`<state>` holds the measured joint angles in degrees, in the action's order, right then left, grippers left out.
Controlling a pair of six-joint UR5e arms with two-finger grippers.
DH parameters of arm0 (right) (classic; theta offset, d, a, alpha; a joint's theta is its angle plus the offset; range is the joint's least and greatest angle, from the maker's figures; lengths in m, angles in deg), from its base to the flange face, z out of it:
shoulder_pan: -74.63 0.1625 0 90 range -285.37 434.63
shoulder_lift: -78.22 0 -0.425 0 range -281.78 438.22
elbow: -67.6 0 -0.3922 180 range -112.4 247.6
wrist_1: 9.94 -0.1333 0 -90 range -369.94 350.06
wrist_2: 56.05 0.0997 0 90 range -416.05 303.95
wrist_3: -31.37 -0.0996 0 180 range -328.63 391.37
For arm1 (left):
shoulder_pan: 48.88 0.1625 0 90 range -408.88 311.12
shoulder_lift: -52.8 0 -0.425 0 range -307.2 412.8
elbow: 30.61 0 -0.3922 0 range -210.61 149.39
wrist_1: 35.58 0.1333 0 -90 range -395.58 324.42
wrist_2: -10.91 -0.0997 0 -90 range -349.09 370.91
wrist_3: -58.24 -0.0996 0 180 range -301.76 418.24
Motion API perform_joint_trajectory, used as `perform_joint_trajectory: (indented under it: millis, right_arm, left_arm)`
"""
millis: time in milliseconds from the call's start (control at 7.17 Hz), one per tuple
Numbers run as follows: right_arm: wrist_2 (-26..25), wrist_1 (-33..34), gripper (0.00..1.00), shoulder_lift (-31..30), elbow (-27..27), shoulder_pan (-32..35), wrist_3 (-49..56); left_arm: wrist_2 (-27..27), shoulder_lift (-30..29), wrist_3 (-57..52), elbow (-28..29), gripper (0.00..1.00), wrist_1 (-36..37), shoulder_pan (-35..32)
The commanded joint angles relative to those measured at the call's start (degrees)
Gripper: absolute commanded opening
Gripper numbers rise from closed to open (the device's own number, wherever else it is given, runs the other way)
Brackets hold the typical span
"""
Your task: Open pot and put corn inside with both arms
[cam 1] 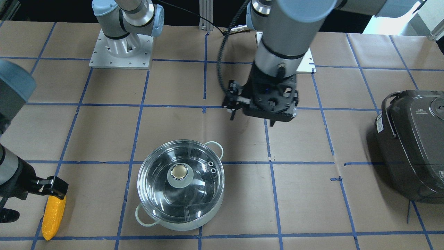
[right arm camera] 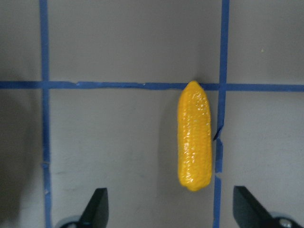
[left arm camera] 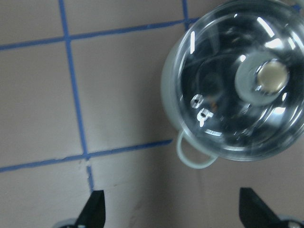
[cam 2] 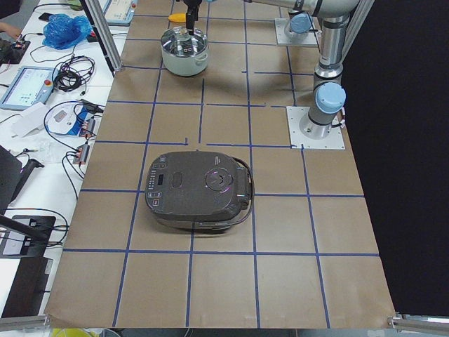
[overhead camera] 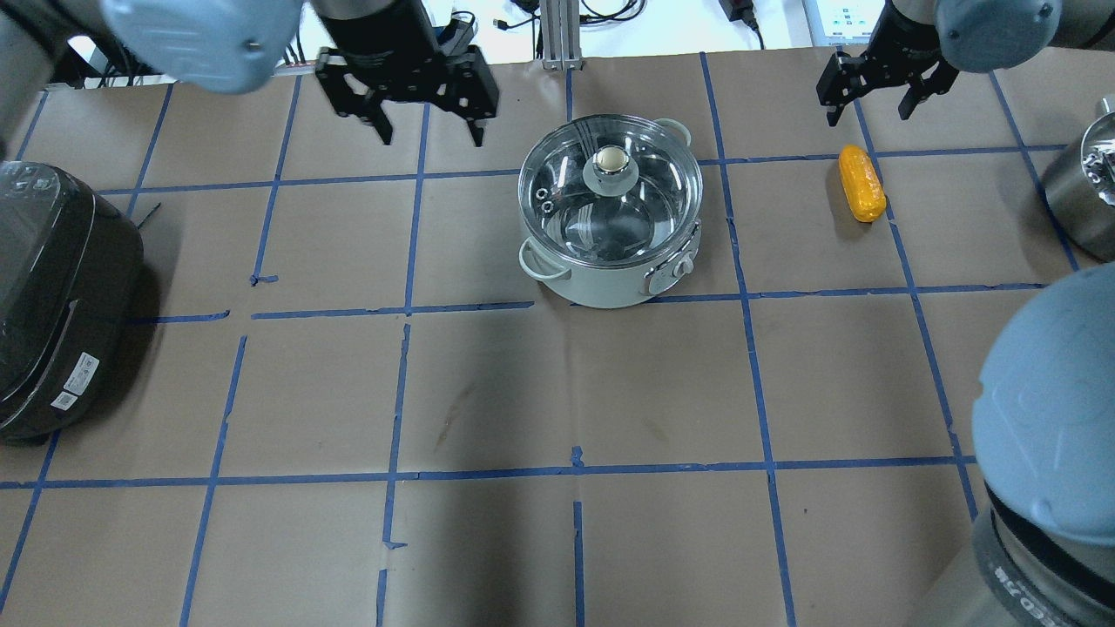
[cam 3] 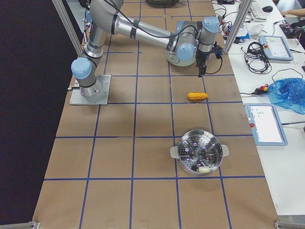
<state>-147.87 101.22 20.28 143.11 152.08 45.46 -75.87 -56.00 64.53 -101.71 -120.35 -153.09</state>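
Pot: We see the pot (overhead camera: pixel 610 292) standing on the table (overhead camera: pixel 557 392), about in the middle, far from the robot. It is pale green outside and shiny inside, with a loop handle on each side.
Lid: The glass lid (overhead camera: pixel 649 187) sits flat on the pot, so the pot is closed. We can look through the glass.
Knob: The pale knob (overhead camera: pixel 611 161) stands up in the middle of the lid. Nothing touches it.
Corn: The corn (overhead camera: pixel 861 183) lies flat on the table, on the pot's right side and apart from it. It lies just beside a blue tape line, and one end touches the spot where two lines cross.
Left gripper: We see the left gripper (overhead camera: pixel 430 132) hanging in the air, off to the pot's left. Its two fingers are spread wide and hold nothing. In its wrist view the pot sits ahead and to one side, not between the fingers.
Right gripper: The right gripper (overhead camera: pixel 864 113) hangs in the air close to the corn. Its fingers are spread wide too, with nothing in them. In its wrist view the corn lies ahead of the fingers, and they do not touch it.
Rice cooker: A big dark rice cooker (overhead camera: pixel 61 296) sits at the table's left end, well apart from the pot.
Steel pot: A shiny steel pot (cam 3: pixel 199 152) stands at the table's right end, past the corn.
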Motion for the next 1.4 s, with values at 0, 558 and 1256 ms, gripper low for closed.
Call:
perform_joint_trajectory:
  millis: [0, 558, 1256]
  right_arm:
    - [0.93, 11.40, 0.89, 9.39, 1.57, -3.87, 3.04]
    - [0.94, 11.36, 0.15, 10.31, 2.98, -3.88, 3.04]
    - [0.85, -6.88, 0.08, -5.47, 1.93, -3.36, 2.51]
  left_arm:
    - [0.29, -11.12, 6.43, 4.22, 1.00, 9.58, -6.96]
    - [0.03, -16.61, 10.59, 4.31, 1.00, 16.82, -9.18]
    - [-5.12, -13.64, 0.78, 4.83, 0.02, 16.48, -9.18]
